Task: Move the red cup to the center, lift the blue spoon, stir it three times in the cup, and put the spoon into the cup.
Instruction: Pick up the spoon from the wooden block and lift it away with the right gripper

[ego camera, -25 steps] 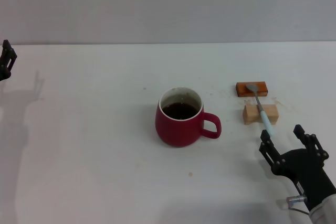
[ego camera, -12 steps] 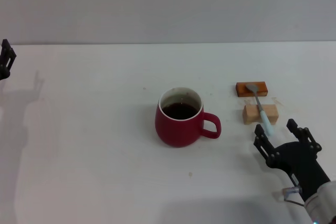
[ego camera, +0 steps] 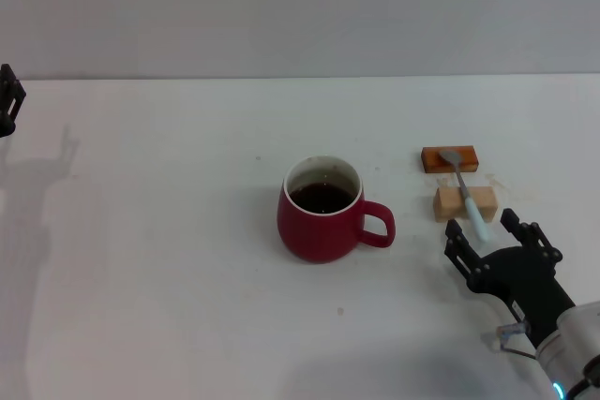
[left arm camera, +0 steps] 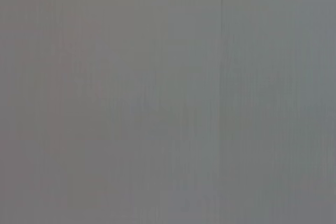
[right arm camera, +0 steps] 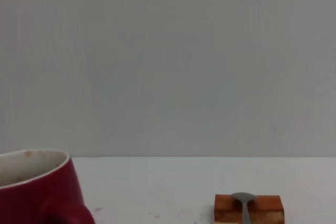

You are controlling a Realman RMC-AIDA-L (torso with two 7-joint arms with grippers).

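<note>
The red cup (ego camera: 322, 210) stands upright near the middle of the white table (ego camera: 169, 259), its loop handle pointing toward the robot's right. Dark liquid fills it below the white rim. In the right wrist view the cup (right arm camera: 39, 187) shows only in part, at the picture's edge.

The spoon (ego camera: 466, 192) lies well to the right of the cup, propped across two small blocks. Its long axis runs away from the robot and a little leftward: the grey bowl rests on the far orange-brown block (ego camera: 450, 158), the neck crosses the nearer pale wooden block (ego camera: 465, 203), and the light-blue handle end points back toward the robot, overhanging the wooden block's near side. In the right wrist view the spoon (right arm camera: 243, 204) shows its bowl lying on the orange-brown block (right arm camera: 249, 209), seen end-on.

The right tool (ego camera: 489, 231) sits low over the table just on the near side of the wooden block, its two black fingers spread wide apart. The handle's tip lies between the fingertips, and the tool holds nothing.

The left tool (ego camera: 7, 100) is parked at the table's far left edge, only partly in view; I cannot tell how far open it is.
</note>
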